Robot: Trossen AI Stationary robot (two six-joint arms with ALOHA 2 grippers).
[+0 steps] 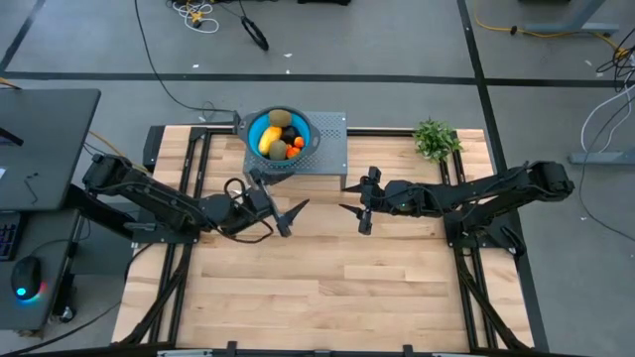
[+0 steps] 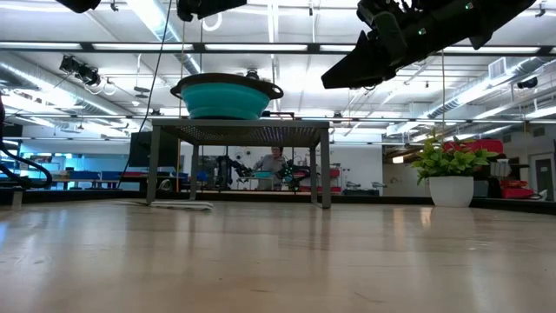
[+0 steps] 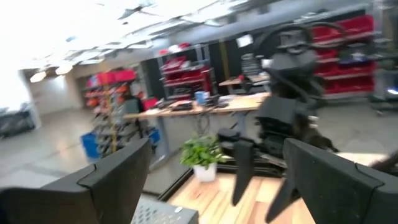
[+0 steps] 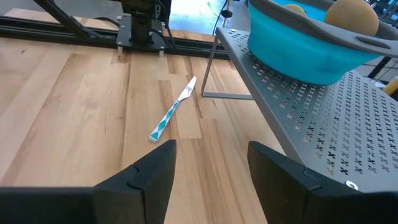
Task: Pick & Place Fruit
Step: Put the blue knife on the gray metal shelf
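Observation:
The fruit lies in a blue bowl (image 1: 276, 134) on a grey perforated stand (image 1: 325, 149) at the table's far edge. It is a yellow oblong (image 1: 269, 140), two olive-brown ovals (image 1: 280, 119), a dark ball (image 1: 288, 133) and orange pieces (image 1: 296, 145). In the right wrist view the bowl (image 4: 305, 50) shows an olive-brown fruit (image 4: 351, 17) over its rim. My left gripper (image 1: 286, 205) is open and hovers just near of the stand. My right gripper (image 1: 349, 206) is open, faces it from the right, and holds nothing.
A blue-handled knife (image 4: 173, 111) lies on the wood beside a leg of the stand (image 4: 298, 118). A green potted plant (image 1: 434, 139) stands at the far right of the table. Bare wood spreads toward the near edge (image 1: 327, 297). A person sits far behind (image 2: 276, 162).

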